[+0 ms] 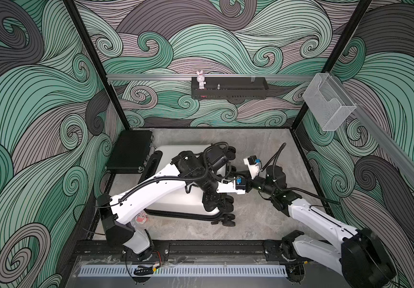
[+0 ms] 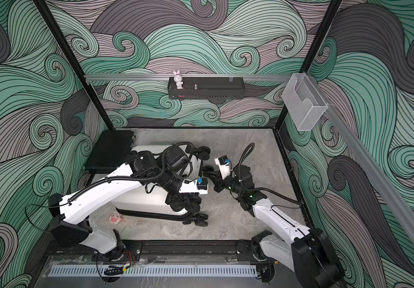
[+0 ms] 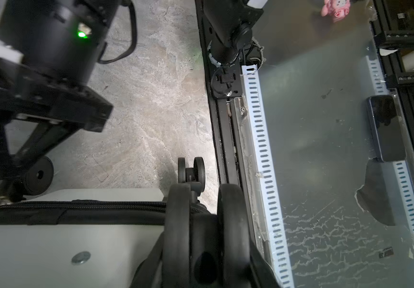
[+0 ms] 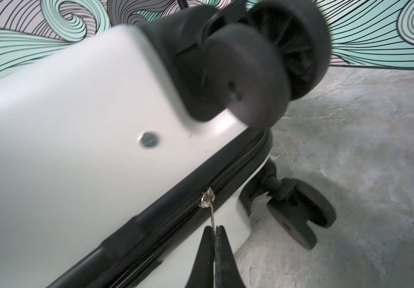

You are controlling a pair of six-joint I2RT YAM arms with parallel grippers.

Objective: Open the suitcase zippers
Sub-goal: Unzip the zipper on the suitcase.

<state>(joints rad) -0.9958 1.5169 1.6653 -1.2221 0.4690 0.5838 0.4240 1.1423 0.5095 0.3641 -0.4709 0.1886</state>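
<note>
Top views: suitcase [image 1: 173,205] lies flat on the table's [image 1: 263,219] left, 2 shells together, briefcase [image 1: 131,152] beside it, bare table past the wheels [image 1: 228,219]; left gripper [image 1: 214,202] at near wheels, jaws unreadable | Left wrist: zippers [image 3: 88,207] look closed toward the corner, front rail [image 3: 222,149] near | Right wrist: right gripper [image 4: 214,230] pinches the pull [image 4: 207,199]; opening judged barely begun

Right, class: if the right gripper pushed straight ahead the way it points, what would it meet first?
The right gripper, shut on the metal pull, points at the slider on the zipper band of the suitcase; it would probably meet that first, though depth is unclear.
</note>
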